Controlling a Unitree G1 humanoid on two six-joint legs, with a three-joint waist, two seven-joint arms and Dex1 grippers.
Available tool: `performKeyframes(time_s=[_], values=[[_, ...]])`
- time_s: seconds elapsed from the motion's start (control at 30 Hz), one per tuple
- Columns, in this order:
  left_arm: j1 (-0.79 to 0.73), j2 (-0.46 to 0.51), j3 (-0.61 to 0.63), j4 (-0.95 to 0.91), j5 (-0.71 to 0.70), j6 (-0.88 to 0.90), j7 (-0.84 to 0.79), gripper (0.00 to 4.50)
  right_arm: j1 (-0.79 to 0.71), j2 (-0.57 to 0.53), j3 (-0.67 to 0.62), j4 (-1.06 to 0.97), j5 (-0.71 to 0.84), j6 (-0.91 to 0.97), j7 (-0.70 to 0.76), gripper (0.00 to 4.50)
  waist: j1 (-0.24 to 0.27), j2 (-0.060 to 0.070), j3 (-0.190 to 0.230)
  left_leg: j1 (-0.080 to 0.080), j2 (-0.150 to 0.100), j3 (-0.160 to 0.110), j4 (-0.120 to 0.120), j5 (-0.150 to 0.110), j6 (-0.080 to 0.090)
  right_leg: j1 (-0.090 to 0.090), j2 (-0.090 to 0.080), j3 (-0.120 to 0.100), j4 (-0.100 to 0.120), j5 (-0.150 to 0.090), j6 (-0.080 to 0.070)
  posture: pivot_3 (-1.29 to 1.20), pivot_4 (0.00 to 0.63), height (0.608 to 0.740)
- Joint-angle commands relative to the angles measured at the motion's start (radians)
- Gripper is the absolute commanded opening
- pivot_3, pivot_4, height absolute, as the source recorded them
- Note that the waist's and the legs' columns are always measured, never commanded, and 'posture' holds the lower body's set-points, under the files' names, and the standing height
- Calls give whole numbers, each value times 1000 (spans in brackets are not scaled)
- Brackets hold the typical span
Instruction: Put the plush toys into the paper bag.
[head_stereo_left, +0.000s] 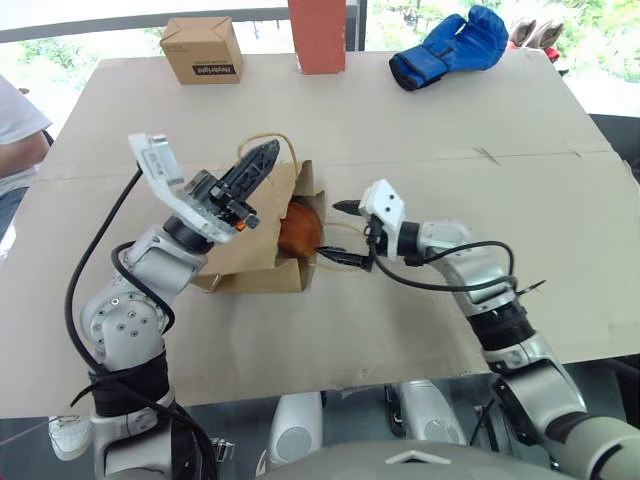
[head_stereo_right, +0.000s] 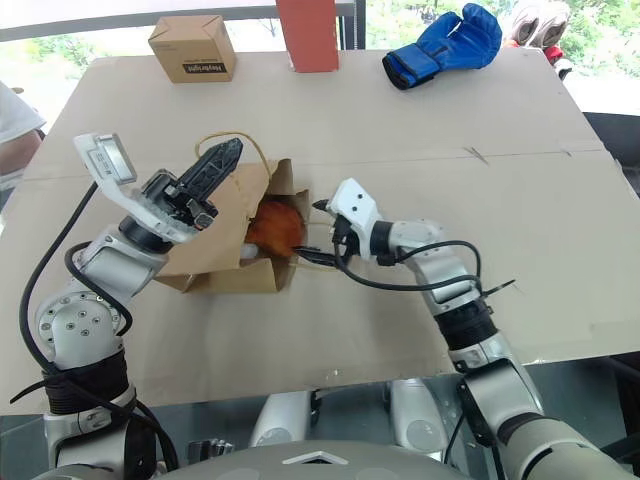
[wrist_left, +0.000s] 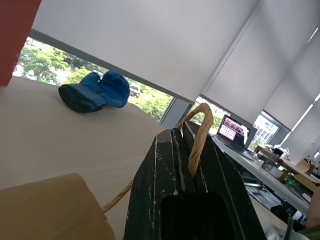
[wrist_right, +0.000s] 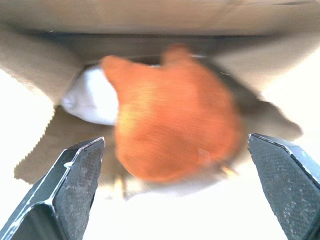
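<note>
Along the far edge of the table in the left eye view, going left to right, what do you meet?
Printed cardboard box → red upright block → blue boxing glove.

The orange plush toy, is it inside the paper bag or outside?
Inside: the orange plush toy sits in the paper bag mouth, the bag's edges around it.

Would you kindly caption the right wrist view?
Open right gripper before the orange plush toy and white toy in the paper bag mouth.
</note>
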Motion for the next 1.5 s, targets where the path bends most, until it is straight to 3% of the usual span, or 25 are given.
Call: performKeyframes(time_s=[0.03, 0.3, 0.53, 0.67, 0.83, 1.07, 1.23, 1.37, 1.5], values=[[-37, 9, 31, -12, -50, -12, -21, 0, 20, -41, -63, -158, 73, 140, -33, 4464, 0, 0, 0, 0, 0, 0, 0, 0, 0, 0, 0, 0, 0, 0, 0, 0, 150, 740], [-93, 32, 59, -4, -131, 3, -23, 0, 122, -124, -191, -269, 204, 562, -166, 4464, 4, -1, 0, 0, 0, 0, 0, 0, 0, 0, 0, 0, -1, 0, 0, 0, 150, 740], [-94, 43, 63, -14, -164, 16, -22, 0, 45, 113, -373, -96, 330, 767, -347, 4464, -5, -1, 0, 1, 0, 0, 0, 0, 0, 0, 1, 1, 0, 0, 0, 0, 150, 740], [-72, 53, 72, -35, -178, 18, -15, 0, -22, 229, -505, -11, 434, 724, -382, 4464, -3, 0, 0, -1, 0, 0, 0, 0, 0, 0, 0, 1, -1, 0, 0, 0, 150, 740], [-37, 62, 88, -81, -212, 15, 10, 0, -92, 277, -604, 84, 525, 702, -418, 4464, -1, 0, 0, -1, 0, 0, 0, 0, 0, 0, 0, 0, -1, 0, 0, 0, 150, 740], [13, 71, 112, -138, -252, 3, 58, 0, -86, 252, -573, 70, 603, 717, -387, 1503, -2, 0, 0, -1, 0, 0, 0, 0, 0, 0, 0, 0, -1, 0, 0, 0, 150, 740], [28, 77, 114, -158, -269, -3, 75, 0, -66, 219, -485, 76, 579, 700, -376, 1503, -2, 0, 0, -1, 0, 0, 0, 0, 0, -1, 0, 0, -1, 0, 0, 0, 150, 740], [33, 86, 118, -163, -280, -4, 84, 0, -32, 191, -474, 19, 606, 716, -392, 2693, -2, 0, 0, -1, 0, 0, 0, 0, 0, -1, 0, 0, -1, 0, 0, 0, 150, 740], [38, 100, 123, -167, -295, -6, 91, 0, 27, 133, -500, -116, 683, 812, -417, 4446, 3, 0, 0, -2, 0, 0, 0, 0, 1, -1, 0, 0, -2, 0, 0, 0, 150, 740]])
